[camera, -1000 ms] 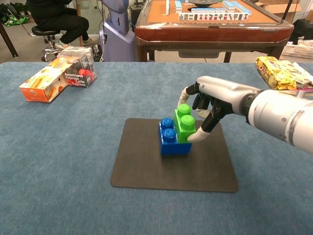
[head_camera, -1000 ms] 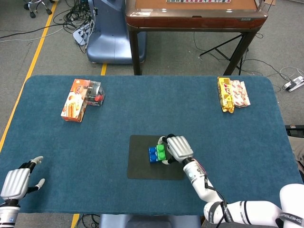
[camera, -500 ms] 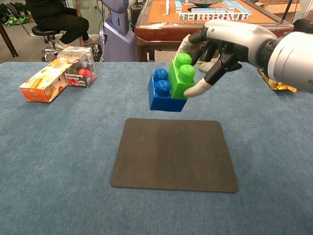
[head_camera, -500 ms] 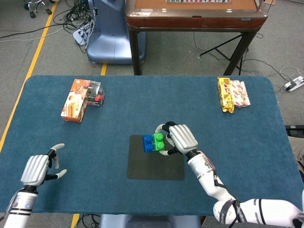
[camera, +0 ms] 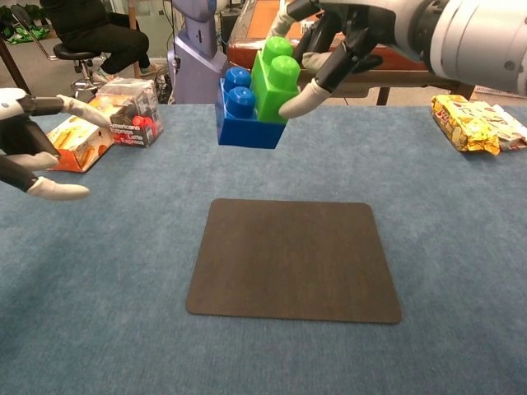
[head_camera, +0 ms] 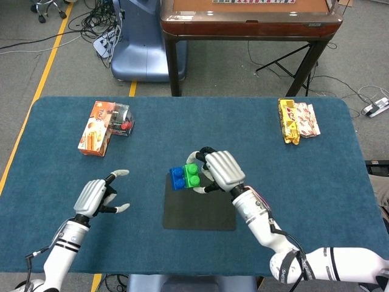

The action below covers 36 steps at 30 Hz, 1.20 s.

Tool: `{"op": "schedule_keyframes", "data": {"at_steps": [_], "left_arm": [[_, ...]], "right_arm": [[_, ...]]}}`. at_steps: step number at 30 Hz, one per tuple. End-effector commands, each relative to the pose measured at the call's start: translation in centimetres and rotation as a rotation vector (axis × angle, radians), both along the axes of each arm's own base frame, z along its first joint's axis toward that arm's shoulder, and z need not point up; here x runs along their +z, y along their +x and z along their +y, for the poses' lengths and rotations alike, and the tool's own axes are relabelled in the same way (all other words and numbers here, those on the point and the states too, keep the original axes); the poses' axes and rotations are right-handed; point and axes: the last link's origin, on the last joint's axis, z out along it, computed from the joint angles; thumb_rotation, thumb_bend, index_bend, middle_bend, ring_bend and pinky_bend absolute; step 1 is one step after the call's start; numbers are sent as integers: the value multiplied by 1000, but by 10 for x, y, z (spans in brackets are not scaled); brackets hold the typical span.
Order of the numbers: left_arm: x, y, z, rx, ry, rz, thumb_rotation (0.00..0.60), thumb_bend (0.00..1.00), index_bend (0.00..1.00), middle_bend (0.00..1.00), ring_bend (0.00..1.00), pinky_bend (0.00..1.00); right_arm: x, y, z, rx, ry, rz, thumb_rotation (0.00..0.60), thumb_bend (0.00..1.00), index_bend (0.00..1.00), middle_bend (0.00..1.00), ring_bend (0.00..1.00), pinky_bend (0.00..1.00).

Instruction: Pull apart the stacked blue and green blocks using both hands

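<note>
My right hand (head_camera: 222,171) (camera: 342,37) grips the green block (head_camera: 192,176) (camera: 275,79), which is still joined to the blue block (head_camera: 178,178) (camera: 241,111). The pair hangs in the air, well above the dark mat (head_camera: 199,201) (camera: 292,258). The blue block sticks out to the left of the green one. My left hand (head_camera: 96,196) (camera: 33,146) hovers open over the table at the left, fingers spread, apart from the blocks.
An orange snack box (head_camera: 96,128) (camera: 74,140) with a small carton beside it lies at the far left. A yellow snack packet (head_camera: 296,120) (camera: 473,122) lies at the far right. A brown table (head_camera: 249,21) stands beyond the blue tabletop (head_camera: 304,182).
My right hand has lifted the joined blocks off the mat and carried them up and leftward. My left hand has risen from the near left edge and moved in toward the middle.
</note>
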Motion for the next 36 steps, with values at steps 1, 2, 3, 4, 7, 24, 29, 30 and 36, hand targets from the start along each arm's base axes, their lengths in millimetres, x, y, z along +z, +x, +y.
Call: {"op": "schedule_keyframes", "data": {"at_steps": [1,2,3,4,7,24,29,30,36], "left_arm": [[-5,24,10,38,-82,-112,600,0,249,1000,1000,1000],[-5,27,11,55,-98,-141,600,0,244,1000,1000,1000],[-6,32,13,76,-123,-177,600,0,240,1000,1000,1000],[-6,34,15,88,-137,-198,600,0,234,1000,1000,1000],[-5,43,21,113,-149,-253,600,0,222,1000,1000,1000],[-18,72,22,149,-177,-354,600,0,219,1000,1000,1000],[-22,74,21,172,-181,-371,600,0,220,1000,1000,1000],[-23,75,21,176,-183,-373,600,0,221,1000,1000,1000],[-27,76,22,184,-171,-375,600,0,249,1000,1000,1000]], "right_arm": [[0,4,-1,7,0,-3,600,261,627,1000,1000,1000],[0,5,-1,9,0,-5,600,261,627,1000,1000,1000],[0,6,-2,10,2,-8,600,261,627,1000,1000,1000],[-1,6,-2,11,3,-7,600,262,627,1000,1000,1000],[-2,9,-4,15,8,-8,600,266,627,1000,1000,1000],[-21,18,-12,7,51,-55,600,269,628,1000,1000,1000],[-27,21,-13,11,64,-67,600,269,628,1000,1000,1000],[-28,21,-13,12,65,-68,600,269,628,1000,1000,1000],[-33,24,-13,16,75,-73,600,269,628,1000,1000,1000]]}}
